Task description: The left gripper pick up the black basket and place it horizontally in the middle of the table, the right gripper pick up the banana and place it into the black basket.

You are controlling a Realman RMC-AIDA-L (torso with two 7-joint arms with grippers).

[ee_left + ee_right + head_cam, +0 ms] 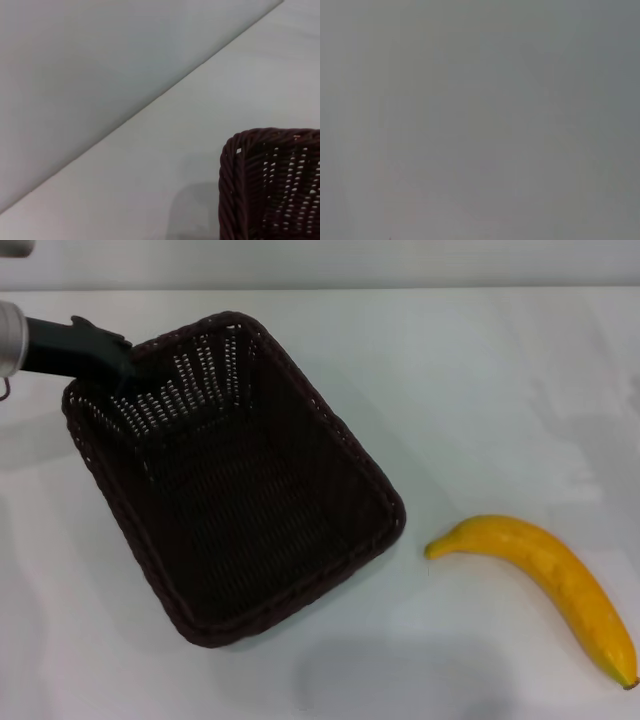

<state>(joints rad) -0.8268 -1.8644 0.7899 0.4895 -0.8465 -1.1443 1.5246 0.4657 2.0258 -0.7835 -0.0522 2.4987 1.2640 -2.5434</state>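
The black basket [235,475] lies at a slant on the white table [480,390], left of the middle, with its open side up and nothing in it. My left gripper [122,368] comes in from the far left, and its black tip lies against the rim at the basket's far left corner. One basket corner also shows in the left wrist view [272,185]. The yellow banana [545,575] lies on the table to the right of the basket, apart from it. My right gripper is out of view; its wrist view shows only plain grey.
The table's far edge meets a pale wall [320,260]. In the left wrist view, the white tabletop [210,125] runs along that same wall [75,60].
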